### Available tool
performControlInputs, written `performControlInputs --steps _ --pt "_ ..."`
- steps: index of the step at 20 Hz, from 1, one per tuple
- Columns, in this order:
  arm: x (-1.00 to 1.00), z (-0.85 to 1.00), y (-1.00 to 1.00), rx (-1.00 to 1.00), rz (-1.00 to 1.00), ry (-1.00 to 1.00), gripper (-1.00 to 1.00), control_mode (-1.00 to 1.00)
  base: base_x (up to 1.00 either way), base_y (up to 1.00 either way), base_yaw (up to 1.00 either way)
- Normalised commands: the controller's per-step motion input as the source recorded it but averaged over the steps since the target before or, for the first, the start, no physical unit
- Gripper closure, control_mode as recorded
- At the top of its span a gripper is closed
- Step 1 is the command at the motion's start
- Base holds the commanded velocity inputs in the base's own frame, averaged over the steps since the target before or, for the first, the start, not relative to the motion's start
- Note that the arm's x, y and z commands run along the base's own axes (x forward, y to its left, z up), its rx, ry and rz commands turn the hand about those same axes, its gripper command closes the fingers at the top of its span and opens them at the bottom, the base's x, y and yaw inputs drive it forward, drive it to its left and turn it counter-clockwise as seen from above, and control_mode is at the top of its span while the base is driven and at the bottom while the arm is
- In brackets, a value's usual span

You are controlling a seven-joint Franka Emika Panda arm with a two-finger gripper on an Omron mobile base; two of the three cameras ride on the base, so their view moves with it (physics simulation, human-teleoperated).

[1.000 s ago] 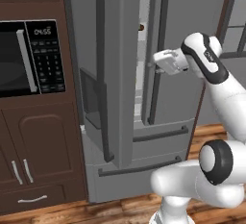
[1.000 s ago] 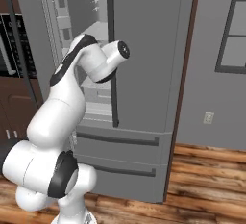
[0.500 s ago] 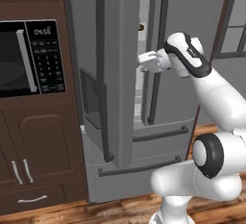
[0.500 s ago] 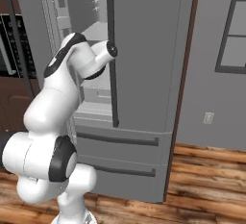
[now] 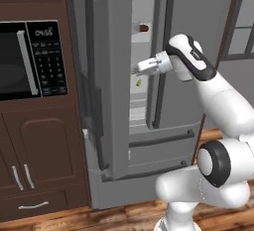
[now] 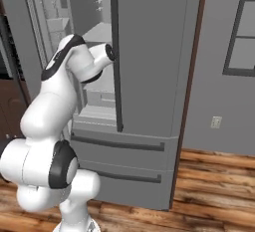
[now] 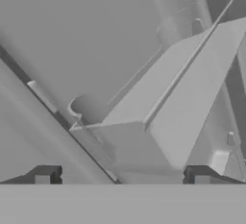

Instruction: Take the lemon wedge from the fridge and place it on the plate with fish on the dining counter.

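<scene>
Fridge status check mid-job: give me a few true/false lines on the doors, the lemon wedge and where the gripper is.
1. The left door of the fridge stands open. True.
2. The lemon wedge is held in the gripper. False: it lies on a shelf inside, below the gripper.
3. The gripper has reached the gap between the doors. True.
4. The gripper's fingers are pressed together. False: they stand apart in the hand view, with nothing between them.
5. The microwave door hangs open. False: it is closed.

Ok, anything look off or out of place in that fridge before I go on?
Nothing stands out. The fridge has its left door swung open, the lemon wedge sits on a shelf inside, and the gripper is just above it.
</scene>
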Motion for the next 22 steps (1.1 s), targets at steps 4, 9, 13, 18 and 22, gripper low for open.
performControlInputs --steps 4,9,13,18,22 --pt "-0.04 -0.06 1.00 0.00 0.07 -0.19 -1.00 -1.00 0.00 0.00 0.00" --pt "0.06 -0.06 0.60 0.00 0.00 -0.02 -1.00 -1.00 0.00 0.00 0.00" --pt "-0.03 -0.01 0.19 -0.08 0.00 0.01 -1.00 -1.00 0.00 0.00 0.00" --pt "-0.29 0.01 0.37 -0.23 -0.05 -0.08 -1.00 -1.00 0.00 0.00 0.00" --pt "-0.04 -0.78 1.00 -0.56 -0.03 -0.06 -1.00 -1.00 0.00 0.00 0.00"
